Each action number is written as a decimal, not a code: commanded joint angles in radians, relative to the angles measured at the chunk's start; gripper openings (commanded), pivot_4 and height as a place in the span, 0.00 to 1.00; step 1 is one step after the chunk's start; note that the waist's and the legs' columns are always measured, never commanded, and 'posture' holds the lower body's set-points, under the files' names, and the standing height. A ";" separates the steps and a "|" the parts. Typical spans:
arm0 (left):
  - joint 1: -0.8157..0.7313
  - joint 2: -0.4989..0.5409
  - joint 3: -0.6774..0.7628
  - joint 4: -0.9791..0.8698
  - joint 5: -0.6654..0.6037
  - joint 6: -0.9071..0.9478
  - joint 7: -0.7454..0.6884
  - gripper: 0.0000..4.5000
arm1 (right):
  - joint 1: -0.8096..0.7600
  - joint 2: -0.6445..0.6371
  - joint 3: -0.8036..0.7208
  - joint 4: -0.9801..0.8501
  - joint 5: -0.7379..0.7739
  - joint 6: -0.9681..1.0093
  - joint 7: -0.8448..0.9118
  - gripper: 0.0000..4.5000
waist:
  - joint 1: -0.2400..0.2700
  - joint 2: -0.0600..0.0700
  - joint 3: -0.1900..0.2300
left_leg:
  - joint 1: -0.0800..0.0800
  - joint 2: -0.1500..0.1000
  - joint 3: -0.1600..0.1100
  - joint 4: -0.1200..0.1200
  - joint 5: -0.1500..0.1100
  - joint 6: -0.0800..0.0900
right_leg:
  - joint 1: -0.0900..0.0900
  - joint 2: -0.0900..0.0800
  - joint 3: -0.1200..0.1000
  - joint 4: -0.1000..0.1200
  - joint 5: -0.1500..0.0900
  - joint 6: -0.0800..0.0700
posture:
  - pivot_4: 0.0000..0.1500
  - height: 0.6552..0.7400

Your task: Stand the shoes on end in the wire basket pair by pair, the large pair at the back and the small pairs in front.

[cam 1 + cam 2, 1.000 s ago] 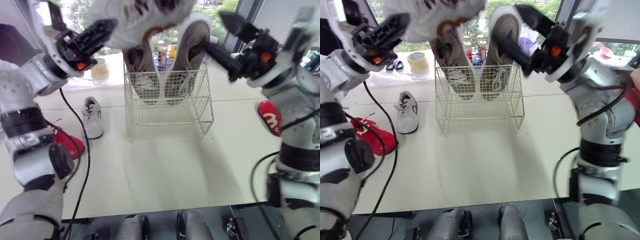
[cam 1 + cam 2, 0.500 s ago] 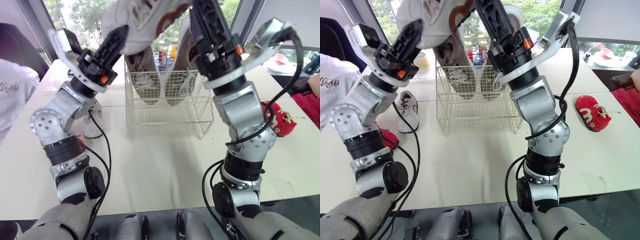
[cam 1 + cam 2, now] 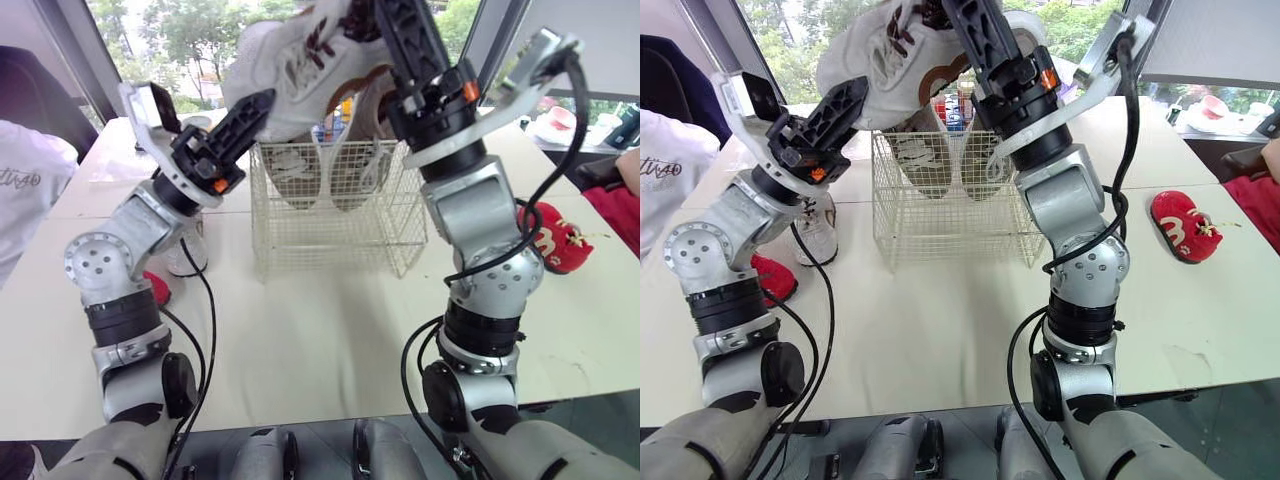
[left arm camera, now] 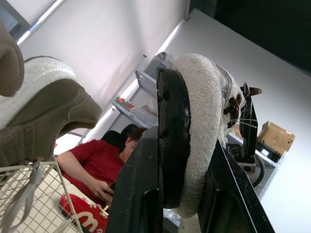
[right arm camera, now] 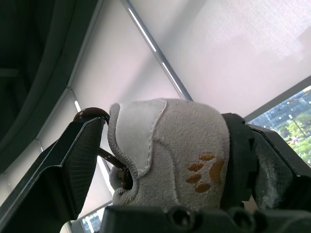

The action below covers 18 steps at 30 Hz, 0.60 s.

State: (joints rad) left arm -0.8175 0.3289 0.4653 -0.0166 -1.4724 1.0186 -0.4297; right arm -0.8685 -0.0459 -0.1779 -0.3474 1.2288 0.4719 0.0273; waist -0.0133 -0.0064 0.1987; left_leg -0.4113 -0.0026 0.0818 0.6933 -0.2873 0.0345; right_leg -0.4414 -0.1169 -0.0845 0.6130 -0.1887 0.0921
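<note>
Shoe [image 3: 300,65] over wire basket [image 3: 340,225], clamped by left tool [image 4: 180,141], right tool [image 5: 170,155]

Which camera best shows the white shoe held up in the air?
The left eye view: it shows the white shoe nearly whole, laces and all, held between left gripper and right gripper. The right eye view is similar. The left wrist view shows a clamped edge; the right wrist, its paw-print patch.

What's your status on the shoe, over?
Left gripper and right gripper both shut on pale shoe, raised above wire basket. Two grey shoes on end at its back. Small white shoe, red shoe on table.
</note>
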 commanded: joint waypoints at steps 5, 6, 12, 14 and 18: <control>0.011 0.024 -0.027 -0.024 -0.013 -0.031 -0.021 0.06 | -0.021 0.008 -0.005 -0.056 0.041 -0.009 -0.025 0.79 | -0.001 0.000 0.000 | 0.000 0.000 0.000 0.000 0.000 0.000 | 0.000 0.000 0.000 0.000 0.000 0.000 | 1.00 1.00; 0.016 0.027 -0.034 -0.029 -0.013 -0.031 -0.021 0.06 | -0.020 0.006 -0.007 -0.059 0.045 -0.008 -0.028 0.72 | -0.001 0.000 0.000 | 0.000 0.000 0.000 0.000 0.000 0.000 | 0.000 0.000 0.000 0.000 0.000 0.000 | 1.00 1.00; 0.056 0.060 -0.070 -0.061 0.000 -0.020 -0.050 0.06 | -0.024 -0.004 -0.007 -0.064 0.051 -0.003 -0.038 0.37 | -0.002 0.000 0.000 | 0.000 0.000 0.000 0.000 0.000 0.000 | 0.000 0.000 0.000 0.000 0.000 0.000 | 1.00 1.00; 0.072 0.079 -0.081 -0.081 0.006 -0.019 -0.055 0.28 | -0.034 -0.009 -0.010 -0.062 0.056 0.001 -0.038 0.37 | -0.002 0.000 0.000 | 0.000 0.000 0.000 0.000 0.000 0.000 | 0.000 0.000 0.000 0.000 0.000 0.000 | 1.00 1.00; 0.150 0.176 -0.200 -0.190 0.220 -0.046 -0.056 0.55 | -0.090 -0.095 -0.056 -0.029 0.077 0.024 -0.003 0.37 | -0.001 0.000 0.000 | 0.000 0.000 0.000 0.000 -0.001 0.002 | 0.000 0.000 0.000 -0.001 0.000 0.000 | 1.00 1.00</control>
State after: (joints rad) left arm -0.6918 0.4806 0.3250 -0.1621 -1.3459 0.9656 -0.4899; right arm -0.8852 -0.1290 -0.1847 -0.3358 1.2530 0.5221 -0.0123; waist -0.0144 -0.0062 0.1989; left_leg -0.4114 -0.0027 0.0821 0.6928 -0.2893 0.0379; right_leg -0.4415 -0.1170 -0.0845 0.6123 -0.1889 0.0918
